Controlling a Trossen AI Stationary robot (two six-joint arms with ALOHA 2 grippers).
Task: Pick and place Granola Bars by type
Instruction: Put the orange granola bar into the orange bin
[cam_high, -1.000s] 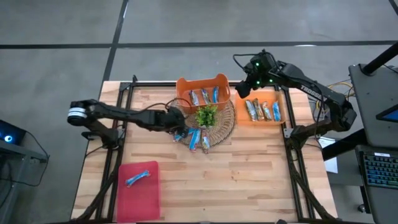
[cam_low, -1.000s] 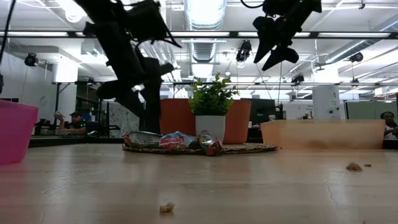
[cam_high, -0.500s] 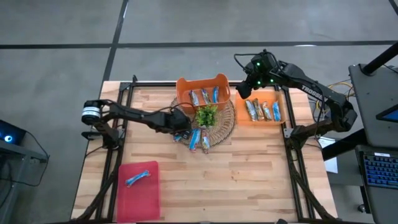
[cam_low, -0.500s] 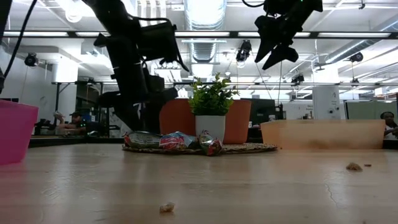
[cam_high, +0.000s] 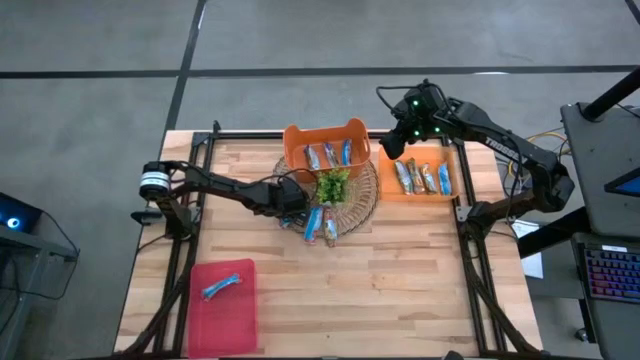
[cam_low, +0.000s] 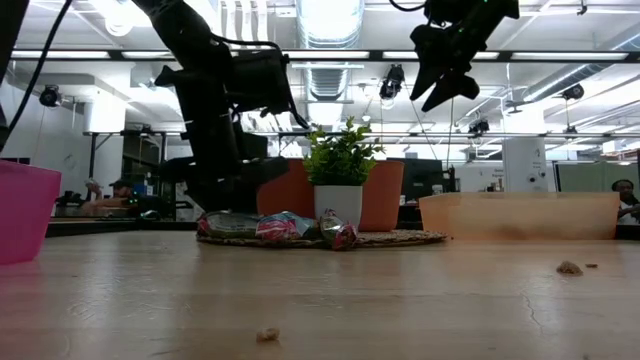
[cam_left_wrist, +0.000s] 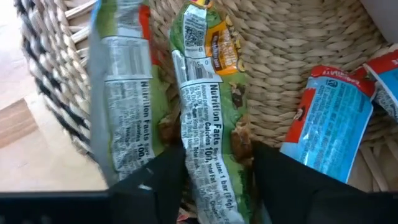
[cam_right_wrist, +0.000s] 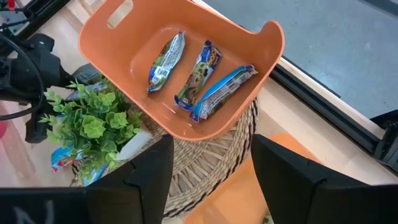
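My left gripper (cam_left_wrist: 214, 177) is down on the wicker mat (cam_left_wrist: 292, 56), fingers apart on either side of a green-wrapped bar (cam_left_wrist: 208, 124), not yet closed on it. Another green bar (cam_left_wrist: 121, 118) lies just beside it, a blue bar (cam_left_wrist: 329, 118) a little further off. My right gripper (cam_right_wrist: 208, 171) hangs open beside the orange bin (cam_right_wrist: 249, 74), which holds three bars (cam_right_wrist: 199, 78).

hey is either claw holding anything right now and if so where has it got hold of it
Nothing is held yet. The left claw is open, its fingers either side of a green-wrapped granola bar on the wicker mat. The right claw hangs open beside the orange bin.
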